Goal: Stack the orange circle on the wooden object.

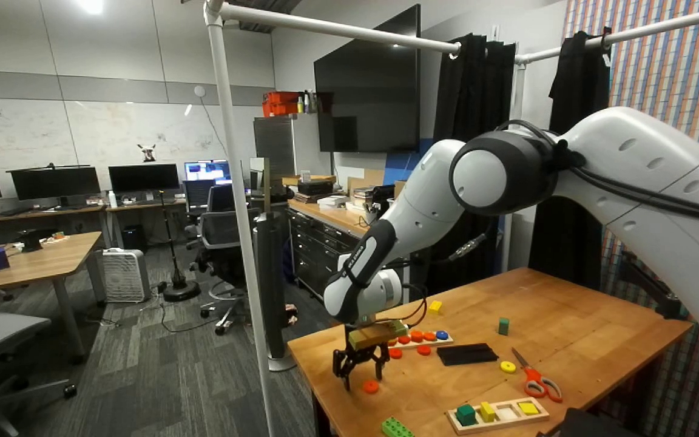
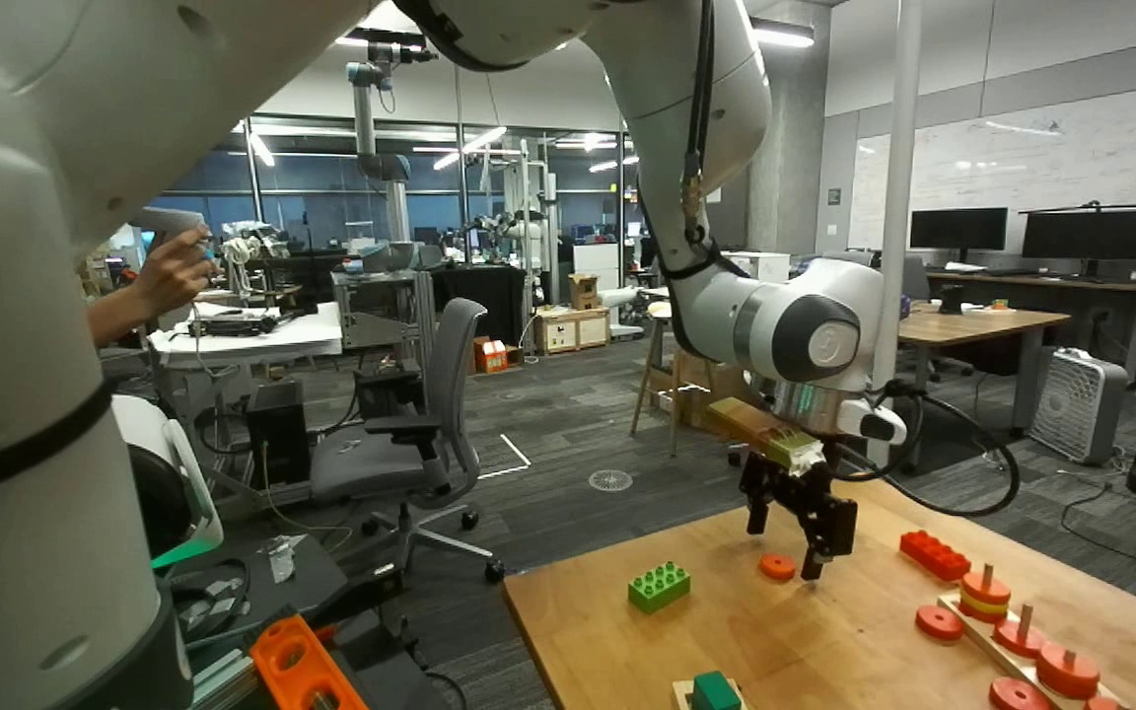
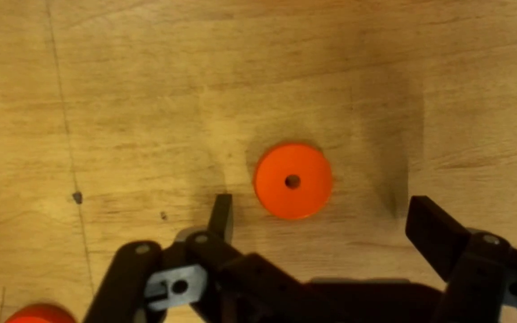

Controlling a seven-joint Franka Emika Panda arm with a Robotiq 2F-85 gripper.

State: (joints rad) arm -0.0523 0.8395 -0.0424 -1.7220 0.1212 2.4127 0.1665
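The orange circle is a flat round disc with a centre hole [image 3: 305, 195], lying flat on the table; it shows in both exterior views [image 1: 371, 386] [image 2: 777, 566]. My gripper [image 3: 320, 197] is open and empty, its fingers spread wide just above the table. In the wrist view the disc sits ahead of the fingertips, closer to the left finger, touching neither. The gripper also shows in both exterior views [image 1: 363, 380] [image 2: 783, 550]. The wooden object looks like the pegged board [image 2: 1000, 647] with redder discs on its pegs; the arm partly hides it in an exterior view [image 1: 413, 345].
Loose redder discs [image 2: 939, 622] lie beside the board. A red brick [image 2: 935, 555] and green brick [image 2: 659, 588] flank the gripper. A black slab [image 1: 466, 354], yellow disc [image 1: 508, 367], scissors [image 1: 537, 382] and wooden tray with blocks [image 1: 498, 422] are on the table.
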